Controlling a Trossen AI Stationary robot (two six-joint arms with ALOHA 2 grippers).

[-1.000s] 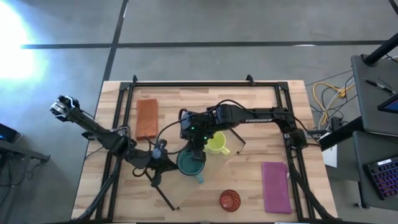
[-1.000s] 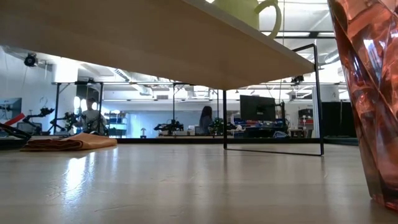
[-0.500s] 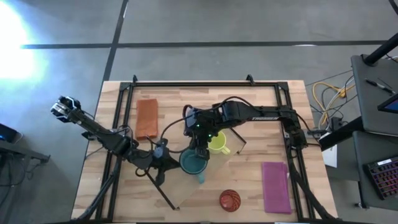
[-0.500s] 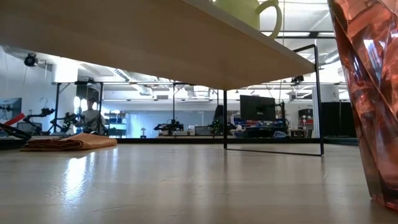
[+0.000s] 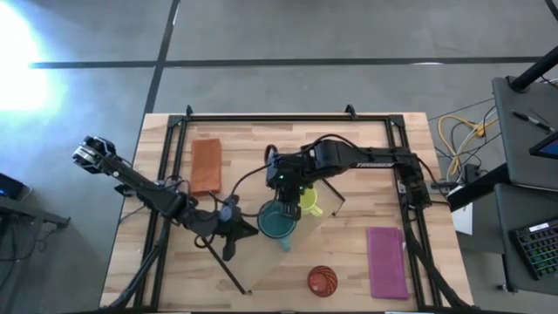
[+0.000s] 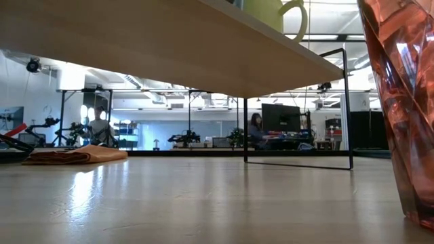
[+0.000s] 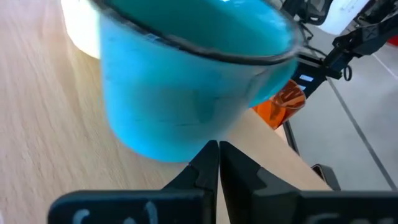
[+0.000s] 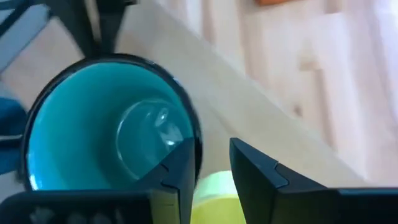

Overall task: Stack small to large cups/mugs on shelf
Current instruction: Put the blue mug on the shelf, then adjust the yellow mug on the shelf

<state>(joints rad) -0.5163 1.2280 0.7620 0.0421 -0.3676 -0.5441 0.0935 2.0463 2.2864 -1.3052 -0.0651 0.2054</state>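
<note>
The teal mug [image 5: 277, 222] and the yellow mug [image 5: 306, 201] stand side by side on the light-wood shelf [image 5: 281, 266]. In the low view the shelf's underside [image 6: 169, 41] shows with the yellow mug [image 6: 274, 13] on top. My right gripper [image 5: 289, 199] is over the teal mug's rim, on the side next to the yellow mug. My left gripper [image 5: 252, 228] is shut at the teal mug's left side. The red ribbed cup [image 5: 322, 279] stands on the table by its base near the front edge and looms close in the low view [image 6: 400, 102]. My left gripper's shut fingertips [image 7: 214, 149] meet the lower part of the teal mug's outer wall [image 7: 180, 140], coming level from the table's left. My right gripper comes from above, pointing down. It has the mug's rim [image 8: 196, 144] between its fingers, one finger [image 8: 177, 171] inside the mug and one [image 8: 252, 168] outside, on the yellow-mug side. The mug stays upright.
A flat orange-red rectangle [image 5: 207, 166] lies at the far left of the table and a flat purple rectangle [image 5: 386, 262] at the near right. The shelf's thin black end bars [image 6: 346, 108] stand on the table. A person shows in the room far behind.
Both grippers have moved toward the table's right. The teal mug has slid along the shelf with them and now stands right beside the yellow mug, still upright. The yellow mug and the red cup have stayed where they were.
</note>
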